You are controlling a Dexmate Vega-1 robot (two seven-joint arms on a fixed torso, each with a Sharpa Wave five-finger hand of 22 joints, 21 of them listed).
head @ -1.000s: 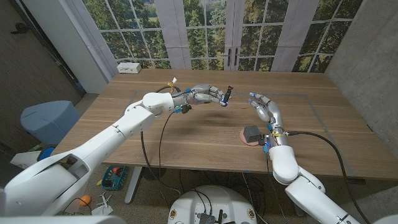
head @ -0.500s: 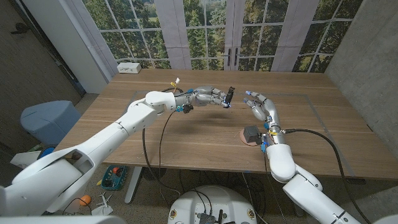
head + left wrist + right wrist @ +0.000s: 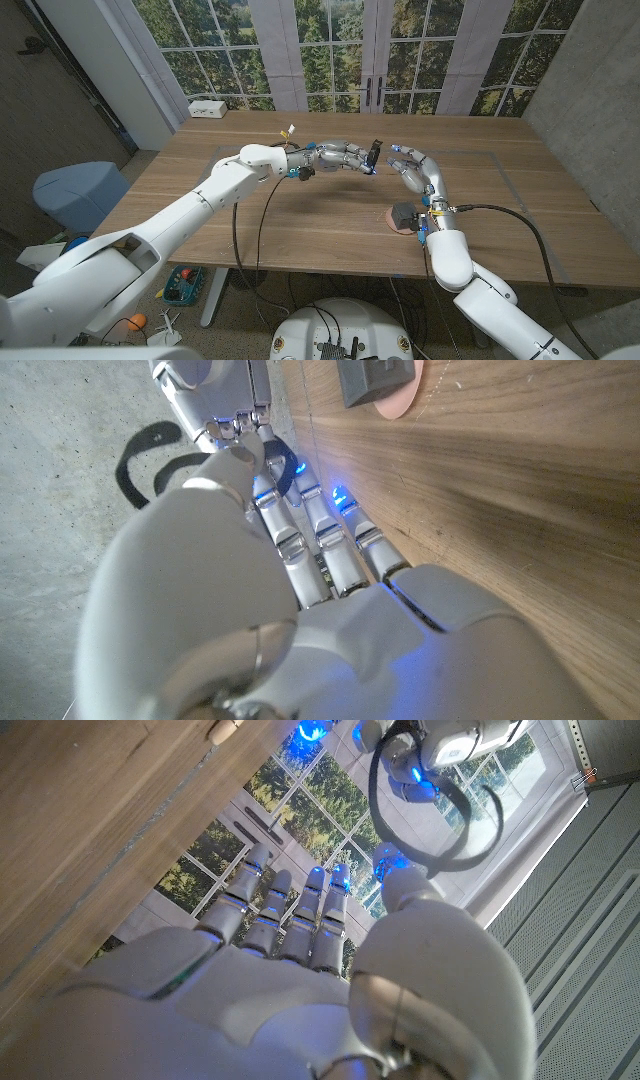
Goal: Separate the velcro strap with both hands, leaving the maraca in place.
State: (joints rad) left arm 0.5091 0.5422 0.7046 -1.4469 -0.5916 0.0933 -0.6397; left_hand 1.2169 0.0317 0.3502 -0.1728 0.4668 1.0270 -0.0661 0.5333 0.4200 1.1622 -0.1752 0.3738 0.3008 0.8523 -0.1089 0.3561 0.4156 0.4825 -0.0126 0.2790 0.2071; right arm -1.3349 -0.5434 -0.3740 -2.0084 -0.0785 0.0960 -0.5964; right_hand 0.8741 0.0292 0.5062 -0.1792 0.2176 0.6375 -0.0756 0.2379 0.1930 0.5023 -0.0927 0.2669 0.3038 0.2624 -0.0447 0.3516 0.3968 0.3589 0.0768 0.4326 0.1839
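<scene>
Both your hands have closed in since a second ago: your left hand (image 3: 348, 157) pinches the strap (image 3: 374, 153) upright above the table (image 3: 300, 215), your right hand (image 3: 415, 168) just beside it, fingers apart, holding nothing.

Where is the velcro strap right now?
In the head view, the velcro strap is held above the table's middle by the left robot hand, close beside the right robot hand.
</scene>
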